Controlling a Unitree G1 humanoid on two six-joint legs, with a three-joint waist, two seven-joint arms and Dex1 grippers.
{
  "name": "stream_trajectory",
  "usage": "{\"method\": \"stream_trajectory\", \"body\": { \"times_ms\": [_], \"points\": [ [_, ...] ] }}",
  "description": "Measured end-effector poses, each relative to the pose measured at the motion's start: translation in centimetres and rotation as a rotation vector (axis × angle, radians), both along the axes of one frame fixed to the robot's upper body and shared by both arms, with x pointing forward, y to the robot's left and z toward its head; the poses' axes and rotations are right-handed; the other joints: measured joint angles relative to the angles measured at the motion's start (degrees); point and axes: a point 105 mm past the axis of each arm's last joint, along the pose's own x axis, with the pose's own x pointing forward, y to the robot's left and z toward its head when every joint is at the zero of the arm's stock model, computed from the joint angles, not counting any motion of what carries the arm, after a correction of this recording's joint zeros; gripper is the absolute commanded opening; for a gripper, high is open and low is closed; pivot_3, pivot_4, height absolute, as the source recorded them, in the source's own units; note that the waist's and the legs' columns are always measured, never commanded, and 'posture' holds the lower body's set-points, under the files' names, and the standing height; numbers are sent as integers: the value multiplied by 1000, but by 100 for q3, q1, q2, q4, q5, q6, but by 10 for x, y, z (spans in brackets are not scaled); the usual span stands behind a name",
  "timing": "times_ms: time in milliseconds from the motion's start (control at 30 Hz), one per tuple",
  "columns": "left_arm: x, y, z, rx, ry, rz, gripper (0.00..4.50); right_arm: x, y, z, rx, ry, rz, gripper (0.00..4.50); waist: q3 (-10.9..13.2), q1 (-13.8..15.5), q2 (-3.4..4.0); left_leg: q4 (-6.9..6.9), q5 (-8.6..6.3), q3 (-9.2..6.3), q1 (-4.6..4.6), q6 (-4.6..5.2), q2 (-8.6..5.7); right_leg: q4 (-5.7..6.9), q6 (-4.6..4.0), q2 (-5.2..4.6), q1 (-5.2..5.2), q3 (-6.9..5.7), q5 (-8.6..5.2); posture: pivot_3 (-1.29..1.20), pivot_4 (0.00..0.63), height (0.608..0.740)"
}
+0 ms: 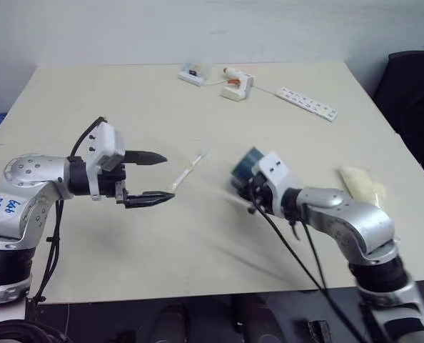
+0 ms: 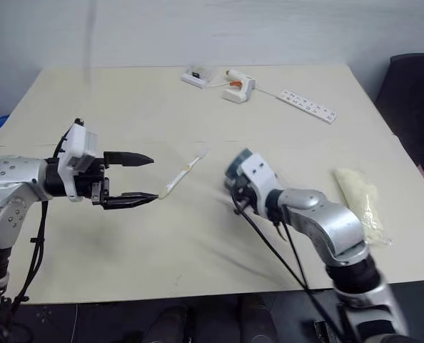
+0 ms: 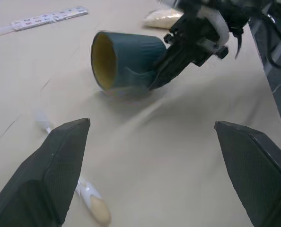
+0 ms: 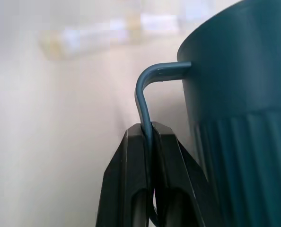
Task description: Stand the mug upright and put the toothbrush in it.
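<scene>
The dark teal mug (image 3: 131, 59) is tipped on its side near the middle of the table, its yellowish mouth turned toward my left arm and its lower rim at the tabletop. My right gripper (image 4: 150, 130) is shut on the mug's thin loop handle (image 4: 145, 90), which runs between the two black fingers. The white toothbrush (image 1: 187, 169) lies flat on the table to the left of the mug (image 1: 246, 166). My left gripper (image 1: 168, 179) hovers open, level, just left of the toothbrush's near end, with nothing between its fingers.
At the far edge of the table lie a white power strip (image 1: 306, 102), a white and orange glue gun (image 1: 235, 84) and a small white adapter (image 1: 192, 73). A clear bag of pale stuff (image 1: 362, 186) lies to the right of my right arm. A black chair (image 1: 412, 93) stands past the right edge.
</scene>
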Motion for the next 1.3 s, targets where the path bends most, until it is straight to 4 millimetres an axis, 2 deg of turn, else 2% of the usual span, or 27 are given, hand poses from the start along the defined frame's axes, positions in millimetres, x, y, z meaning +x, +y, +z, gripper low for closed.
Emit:
{"method": "stream_trajectory", "body": {
  "times_ms": [67, 133, 267, 367, 467, 567, 667, 700, 767, 867, 1067, 1100, 1300],
  "points": [
    [0, 8, 2, -20, 6, 48, 4500, 3, 14, 14, 141, -44, 42, 11, 0, 10, 1, -1, 0, -5, -1, -2, 7, 0, -1, -2, -1, -2, 0, 0, 150, 740],
    [-2, 16, 5, -10, 5, 87, 4500, 11, 28, 19, 229, -93, 71, 11, 0, 10, 0, 0, 1, -5, -1, -5, 8, -1, 0, -12, -1, -3, 0, 0, 150, 740],
    [-5, 22, 13, 19, -15, 116, 4500, 19, 59, -1, 329, -87, 136, 11, 1, 5, 2, -1, 3, -1, -1, -7, 2, -2, 2, -27, 0, -5, 1, 0, 150, 740],
    [-5, 24, 16, 26, -12, 122, 4500, 20, 72, -16, 384, -78, 178, 11, 2, 13, 3, -2, 3, -5, -3, -9, 3, -4, 2, -28, 0, -10, 1, 0, 150, 740],
    [-6, 22, 21, 47, -19, 121, 4500, 20, 72, -31, 396, -70, 192, 11, 2, 23, 4, -3, 2, -8, -5, -12, 2, -6, 2, -29, 0, -11, 1, 0, 150, 740],
    [-11, 16, 24, 60, -24, 94, 4500, 13, 66, -34, 406, -80, 222, 11, 2, 22, 4, -3, 1, -5, -3, -15, 3, -7, 2, -29, 0, -10, 1, 0, 150, 740],
    [-12, 13, 19, 67, 5, 81, 4500, 2, 53, -40, 406, -68, 242, 11, 2, 27, 4, -4, 1, -7, -1, -16, 4, -4, 1, -26, 0, -11, 0, 0, 150, 740],
    [-12, 13, 18, 69, 11, 75, 4500, 0, 50, -40, 400, -63, 246, 565, 2, 31, 4, -3, 2, -7, -1, -18, 4, -3, 1, -26, 0, -11, 0, 0, 150, 740],
    [-12, 11, 16, 73, 18, 64, 4500, -2, 43, -45, 385, -37, 239, 1085, 2, 30, 4, -2, 4, -6, 4, -21, 3, 4, 1, -26, 2, -9, 0, 0, 150, 740],
    [-12, 6, 11, 73, 36, 36, 4500, -7, 32, -54, 369, 8, 223, 2159, 3, 34, 5, -2, 6, -6, 6, -23, -1, 10, -2, -22, 2, -10, -1, 0, 150, 740],
    [-8, -5, 13, 61, 9, -13, 4500, -10, 24, -48, 343, -25, 194, 4250, 3, 43, 5, -2, 7, -8, 5, -26, -8, 10, -2, -18, 1, -11, -1, 0, 150, 740],
    [-7, -5, 12, 63, 12, -18, 4500, -13, 21, -50, 318, -26, 189, 4472, 3, 49, 5, -3, 7, -7, 4, -25, -8, 8, -3, -18, 1, -11, -2, 0, 150, 740],
    [-8, 5, 1, 76, 49, 0, 4500, -24, 4, -55, 101, -72, 170, 4472, 3, 39, 6, -2, 5, -4, 4, -23, -8, 6, -4, -19, 0, -9, -2, 0, 150, 740]
  ]
}}
